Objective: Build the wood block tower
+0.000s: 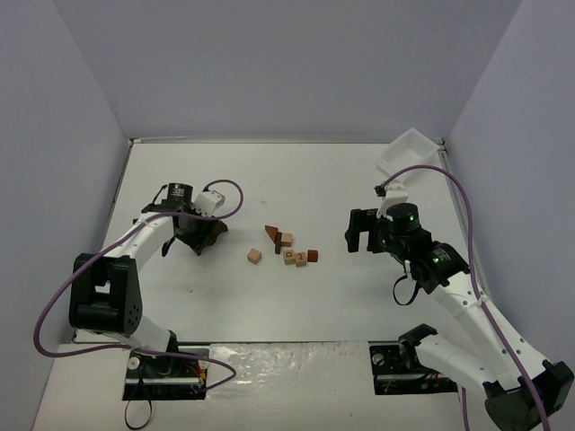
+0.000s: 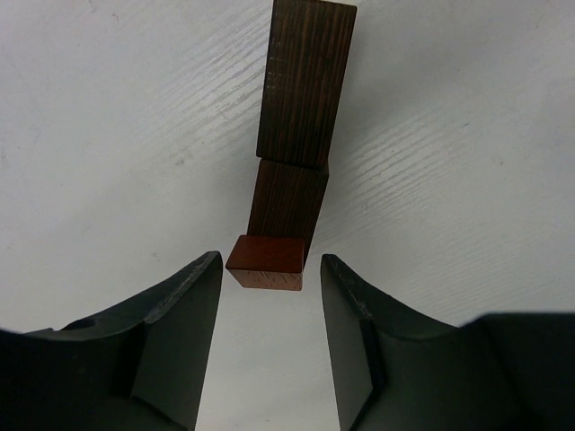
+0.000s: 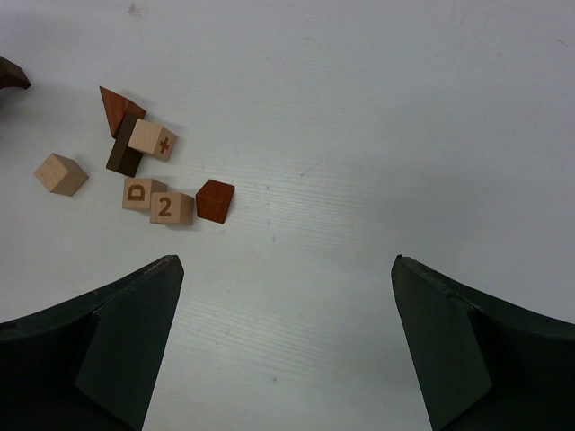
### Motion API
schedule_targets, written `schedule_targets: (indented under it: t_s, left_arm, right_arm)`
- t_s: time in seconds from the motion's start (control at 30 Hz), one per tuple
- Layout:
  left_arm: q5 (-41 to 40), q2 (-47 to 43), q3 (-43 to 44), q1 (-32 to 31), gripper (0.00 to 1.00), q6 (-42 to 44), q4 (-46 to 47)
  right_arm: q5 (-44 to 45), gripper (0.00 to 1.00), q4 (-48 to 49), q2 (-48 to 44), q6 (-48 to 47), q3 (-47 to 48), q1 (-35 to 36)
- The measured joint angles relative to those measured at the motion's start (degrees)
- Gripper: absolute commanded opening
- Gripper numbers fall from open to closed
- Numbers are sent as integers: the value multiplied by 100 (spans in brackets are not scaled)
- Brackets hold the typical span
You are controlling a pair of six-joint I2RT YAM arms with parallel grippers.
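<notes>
From the top camera, the left tool (image 1: 203,235) is seen low over the counter (image 1: 225,180) on the left, well apart from the loose wood blocks (image 1: 287,251) in the middle; what lies beneath it is mostly hidden here. Seven pieces are counted in that middle group, and the right tool (image 1: 356,232) hangs just to their right, spread wide and empty. A white tray (image 1: 406,148) is spotted in the far right corner. Over to the left wrist: three pieces are lined up ahead of the jaws, a red-brown block (image 2: 266,262) nearest and two dark brown blocks (image 2: 289,199) beyond. This is judged to be the tower (image 2: 304,90), though whether it is stacked or laid flat cannot be told from this angle. The jaws are held narrowly apart, with a sliver of counter shown on either side of the red-brown block, so nothing is gripped. On the right wrist, the seven are sorted: four pale tan cubes (image 3: 61,173) (one plain, three printed +, D and 2), one red-brown wedge (image 3: 113,103), one red-brown cube (image 3: 215,200) and one dark brown piece (image 3: 122,154), which is touched by the + cube. Ten pieces are counted in all; three are judged placed, and seven are left to be added.
</notes>
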Motion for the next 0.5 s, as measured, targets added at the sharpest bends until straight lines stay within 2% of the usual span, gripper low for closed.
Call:
schedule_targets:
  t_s: [0.27,0.5]
  left_arm:
    - [21,0,49,2,60,-11,-39]
    - [190,-200,619,-20,62,-292,-258]
  right_arm:
    - [-2,100,0,0,-2,0,0]
    - [-2,100,1,0,-2,0,0]
